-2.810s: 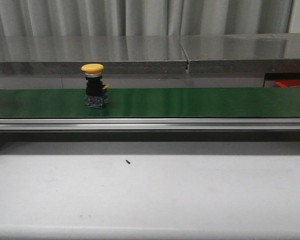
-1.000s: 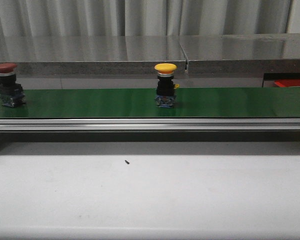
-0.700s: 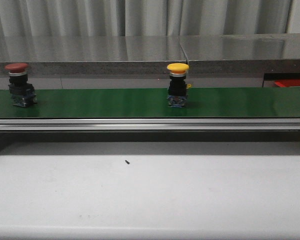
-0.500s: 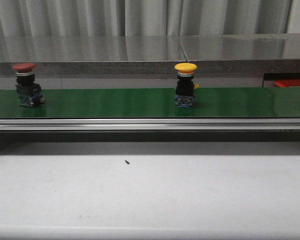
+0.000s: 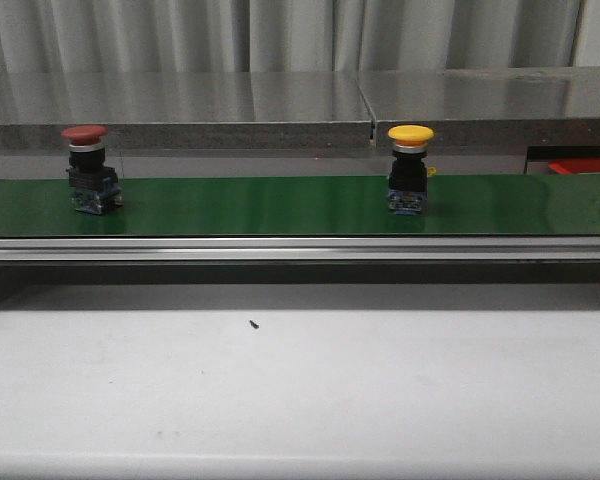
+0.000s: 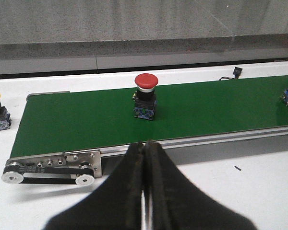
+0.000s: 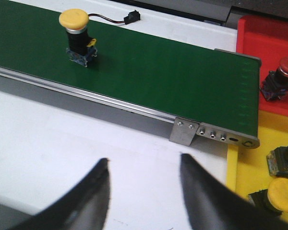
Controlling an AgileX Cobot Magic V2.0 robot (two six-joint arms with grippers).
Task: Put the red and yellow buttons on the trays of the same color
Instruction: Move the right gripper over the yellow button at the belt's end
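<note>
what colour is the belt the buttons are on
Dark green belt, clearest in the right wrist view.

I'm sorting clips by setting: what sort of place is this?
Probably an industrial sorting test bench: a green conveyor belt carries a red mushroom push-button and a yellow mushroom push-button, with a red tray and a yellow tray at its end.

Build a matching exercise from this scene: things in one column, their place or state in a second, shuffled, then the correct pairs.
Things:
1. red mushroom-head push button
2. yellow mushroom-head push button
3. left gripper
4. right gripper

States:
A. fingers spread open
B. on the green conveyor belt, toward its right
C. fingers closed together
D. on the belt, toward its left

Pairs: 1-D, 2-B, 3-C, 4-A
</note>
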